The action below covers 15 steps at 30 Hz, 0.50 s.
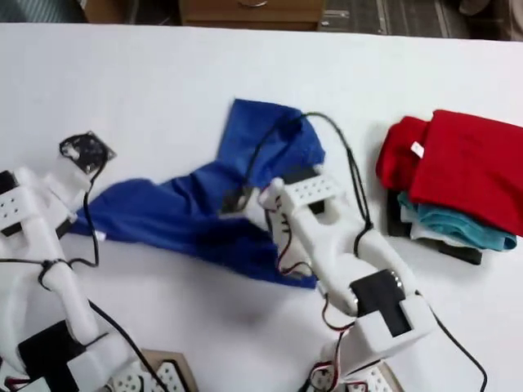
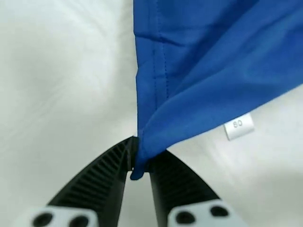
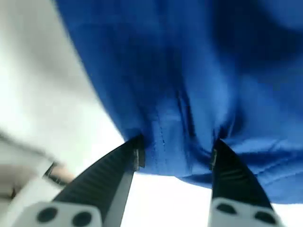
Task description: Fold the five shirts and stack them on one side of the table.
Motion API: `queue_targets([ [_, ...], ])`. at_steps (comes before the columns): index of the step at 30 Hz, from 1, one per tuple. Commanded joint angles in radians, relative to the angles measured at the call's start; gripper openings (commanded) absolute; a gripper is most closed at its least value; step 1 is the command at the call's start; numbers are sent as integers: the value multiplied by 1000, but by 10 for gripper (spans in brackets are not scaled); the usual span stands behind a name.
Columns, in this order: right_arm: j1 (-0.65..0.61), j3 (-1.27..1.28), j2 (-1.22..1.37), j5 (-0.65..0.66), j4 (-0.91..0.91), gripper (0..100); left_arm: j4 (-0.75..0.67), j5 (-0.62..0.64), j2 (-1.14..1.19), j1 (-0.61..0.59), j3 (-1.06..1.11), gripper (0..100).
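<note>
Blue shirt (image 1: 196, 216) lies crumpled on the tabletop (image 1: 163, 82) beside the folded stack (image 1: 458, 180), its long axis running toward that stack. Left fingers (image 2: 104, 179) clamp the hem corner farthest from the stack. Right fingers (image 3: 113, 175), apart, straddle a fold nearer it.

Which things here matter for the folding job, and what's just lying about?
Job: blue shirt, corner pinched in the left gripper; right gripper, open at its fabric; folded stack, red shirt on top.
Lying about: wooden cabinet beyond the table.
</note>
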Motion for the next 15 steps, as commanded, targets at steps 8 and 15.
queue_targets([
  [8,-4,9,-65,187,166,231,-8,-5,-52,-8,-39,20],
  [15,-4,15,-366,-54,33,231,-3,-2,-52,-9,-38,20],
])
